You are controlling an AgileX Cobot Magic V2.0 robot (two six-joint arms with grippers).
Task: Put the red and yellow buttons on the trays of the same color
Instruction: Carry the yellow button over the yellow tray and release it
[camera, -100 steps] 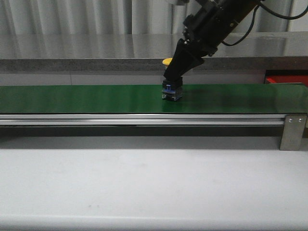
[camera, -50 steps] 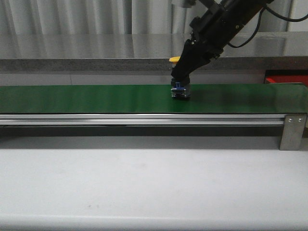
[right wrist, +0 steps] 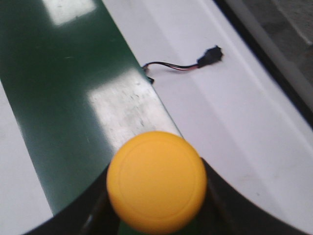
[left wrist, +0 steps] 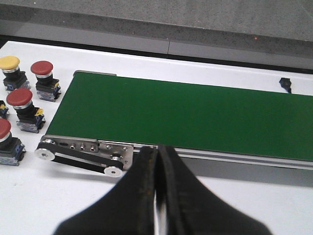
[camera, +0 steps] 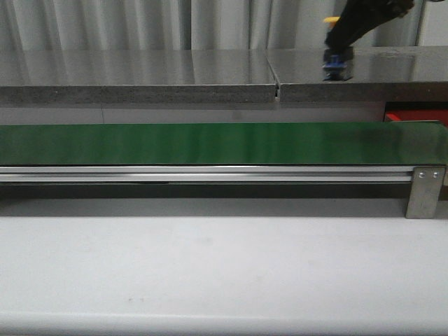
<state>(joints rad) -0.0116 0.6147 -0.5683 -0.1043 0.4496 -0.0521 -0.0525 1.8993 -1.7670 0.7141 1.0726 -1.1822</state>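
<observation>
While the left gripper (left wrist: 157,161) is idling pinched shut above the green belt (camera: 210,143), the right gripper (camera: 341,52) is carrying a yellow button (right wrist: 156,181) at upper right, clamped below its slick dome, looking light and rigid.

A plain white surface (left wrist: 254,78) carries the long green conveyor belt (left wrist: 186,115). Beside the belt's roller end stand three red-capped round buttons (left wrist: 22,100) and one yellow-capped round button (left wrist: 10,63).
</observation>
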